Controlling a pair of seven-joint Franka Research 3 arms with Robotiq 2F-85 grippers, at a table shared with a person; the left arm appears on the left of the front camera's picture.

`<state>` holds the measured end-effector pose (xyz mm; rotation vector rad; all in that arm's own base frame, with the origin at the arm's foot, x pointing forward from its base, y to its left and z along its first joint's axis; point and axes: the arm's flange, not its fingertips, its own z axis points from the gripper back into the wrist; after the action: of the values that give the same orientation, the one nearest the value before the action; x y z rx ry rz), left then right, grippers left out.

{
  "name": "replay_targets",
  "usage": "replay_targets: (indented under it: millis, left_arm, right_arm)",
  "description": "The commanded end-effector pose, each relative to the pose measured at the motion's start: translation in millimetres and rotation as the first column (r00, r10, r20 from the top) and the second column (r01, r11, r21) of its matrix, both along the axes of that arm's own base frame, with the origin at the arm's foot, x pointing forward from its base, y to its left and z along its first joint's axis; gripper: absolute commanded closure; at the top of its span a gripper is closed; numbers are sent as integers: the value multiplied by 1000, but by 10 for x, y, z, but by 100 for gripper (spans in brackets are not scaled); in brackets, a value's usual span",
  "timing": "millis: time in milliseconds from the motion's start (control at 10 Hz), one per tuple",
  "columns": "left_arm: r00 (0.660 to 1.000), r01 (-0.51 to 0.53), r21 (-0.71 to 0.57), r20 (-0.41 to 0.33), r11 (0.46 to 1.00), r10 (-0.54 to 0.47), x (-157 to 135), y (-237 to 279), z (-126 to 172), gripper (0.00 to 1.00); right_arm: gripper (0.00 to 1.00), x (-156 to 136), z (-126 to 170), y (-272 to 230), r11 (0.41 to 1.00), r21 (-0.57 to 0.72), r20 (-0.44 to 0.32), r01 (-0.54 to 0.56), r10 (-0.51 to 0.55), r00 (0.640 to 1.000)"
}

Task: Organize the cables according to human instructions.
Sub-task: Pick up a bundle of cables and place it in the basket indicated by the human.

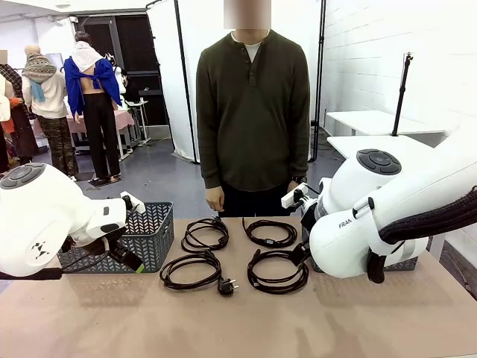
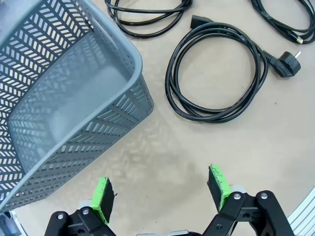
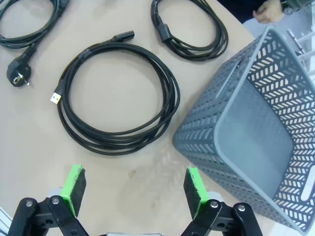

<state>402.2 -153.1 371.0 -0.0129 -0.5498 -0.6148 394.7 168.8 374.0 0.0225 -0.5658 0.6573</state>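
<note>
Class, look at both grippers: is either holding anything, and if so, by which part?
Nothing is held. The left gripper and the right gripper stand open over the table.

The only print I can read is the cut-off black lettering "FRAN" on my white right arm (image 1: 350, 227), lower right of the front view. I can read nothing elsewhere.

Near half of table (image 1: 246, 324): bare, open to passage. Centre: four cables (image 1: 277, 288) in two-by-two block, narrow bare lanes between coils. Left flank: grey basket (image 2: 74, 98) just beside near-left coil (image 2: 211, 117). Right flank: second basket (image 3: 256, 123) just beside near-right coil (image 3: 113, 140). Bare tabletop beneath left gripper (image 2: 160, 189) and right gripper (image 3: 133, 184), jaws wide apart. Far edge: person (image 1: 253, 112) standing.
</note>
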Motion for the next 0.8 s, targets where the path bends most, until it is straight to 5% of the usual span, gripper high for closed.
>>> replay_targets:
  millis: [0, 700]
  left_arm:
    - [1000, -4, -3, -1, 1000, 4, 7, 19, 2, 0]
    - [984, 153, -5, 88, 988, -152, -91, 42, 371, 0]
  right_arm:
    - [0, 0, 0, -1, 1000, 0, 0, 0, 0, 1000]
    - [0, -36, 471, -301, 984, 29, -15, -177, 178, 984]
